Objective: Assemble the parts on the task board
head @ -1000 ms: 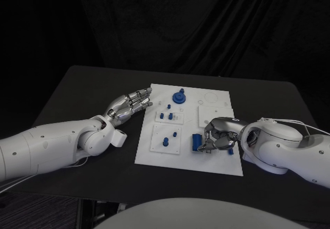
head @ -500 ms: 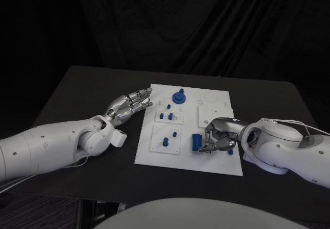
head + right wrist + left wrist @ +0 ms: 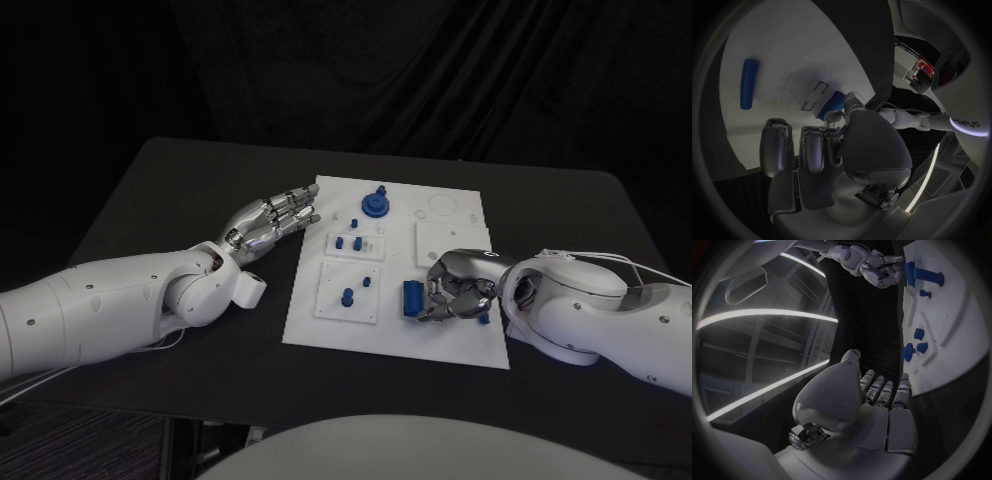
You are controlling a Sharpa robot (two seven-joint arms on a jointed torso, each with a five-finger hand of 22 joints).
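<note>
The white task board (image 3: 447, 340) lies mid-table. My right hand (image 3: 459, 286) hovers well above its near right part, fingers curled in with nothing between them. Its thumb tip (image 3: 848, 108) is clear of a blue block (image 3: 413, 298) (image 3: 834, 103) standing by two slots. A blue rod (image 3: 748, 82) lies flat on the board beside that hand. My left hand (image 3: 274, 222) (image 3: 876, 407) lies open at the board's left edge, fingers stretched out and holding nothing. A blue round part with a peg (image 3: 375, 205) stands at the far side, and small blue pegs (image 3: 349, 243) (image 3: 912, 350) stand in the left plates.
More small pegs (image 3: 346, 296) stand in the near left plate. The board's far right shows bare round recesses (image 3: 441, 207). Black tabletop (image 3: 173, 180) surrounds the board, with a dark curtain behind. From the left wrist, my right hand (image 3: 867, 265) shows beside the blue block (image 3: 912, 273).
My right hand has edged slightly toward the board's near edge, staying by the blue block. The left hand and the parts have not moved.
</note>
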